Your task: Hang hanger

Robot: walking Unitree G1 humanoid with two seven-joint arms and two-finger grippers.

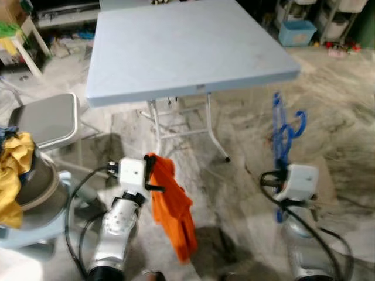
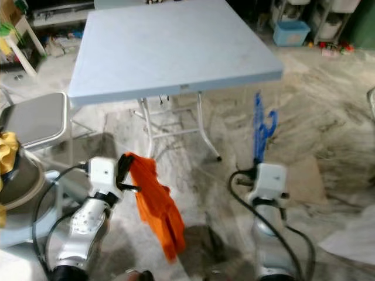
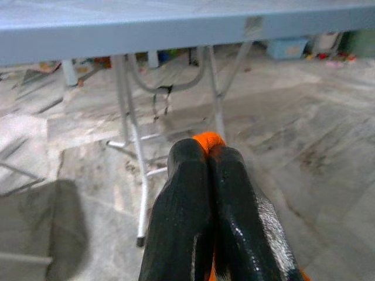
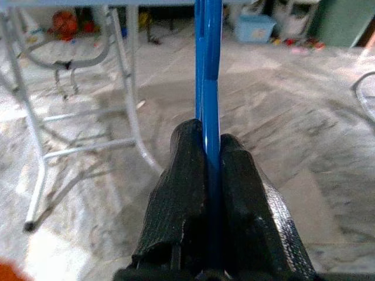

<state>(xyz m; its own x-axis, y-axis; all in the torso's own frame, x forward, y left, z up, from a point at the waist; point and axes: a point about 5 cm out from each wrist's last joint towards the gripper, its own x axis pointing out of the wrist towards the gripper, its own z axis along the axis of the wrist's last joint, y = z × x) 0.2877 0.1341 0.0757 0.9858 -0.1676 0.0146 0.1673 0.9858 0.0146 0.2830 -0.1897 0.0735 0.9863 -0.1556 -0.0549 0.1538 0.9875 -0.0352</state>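
Blue hanger (image 1: pixel 283 132) stands upright at right of centre in the left eye frame, pinched between the right gripper (image 4: pixel 212 153) fingers. Lower left of centre, the left gripper (image 3: pixel 208 157) clamps an orange cloth (image 1: pixel 172 202) hanging below the grey table (image 1: pixel 181 47).
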